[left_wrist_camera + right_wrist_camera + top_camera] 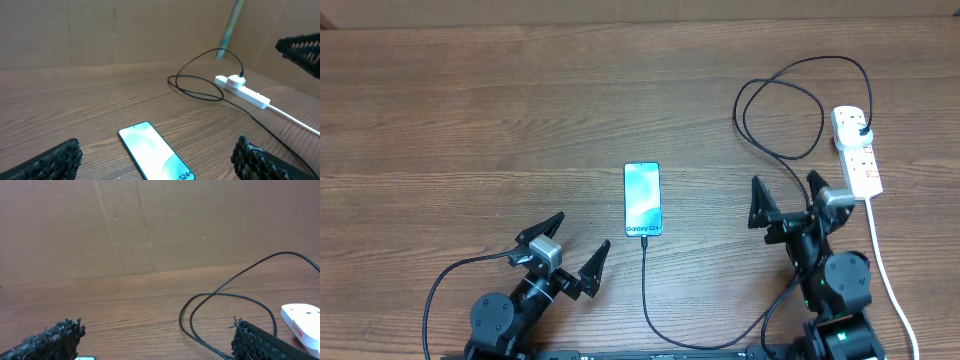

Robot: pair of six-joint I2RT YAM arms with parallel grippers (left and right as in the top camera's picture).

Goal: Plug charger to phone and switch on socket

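Observation:
The phone [642,199] lies flat at the table's middle, teal screen up, and also shows in the left wrist view [152,152]. The black charger cable [645,290] runs from the phone's near end toward the front edge, then loops [782,110] up to a white plug in the white socket strip [857,150] at the right. The strip shows in the left wrist view [241,90] and the right wrist view [302,320]. My left gripper [578,250] is open and empty, near-left of the phone. My right gripper [786,195] is open and empty, beside the strip.
The strip's thick white cord [885,270] runs along the right side toward the front edge, past the right arm. The wooden table [470,120] has brown board walls behind it. A pale green pole [231,22] stands behind the strip in the left wrist view.

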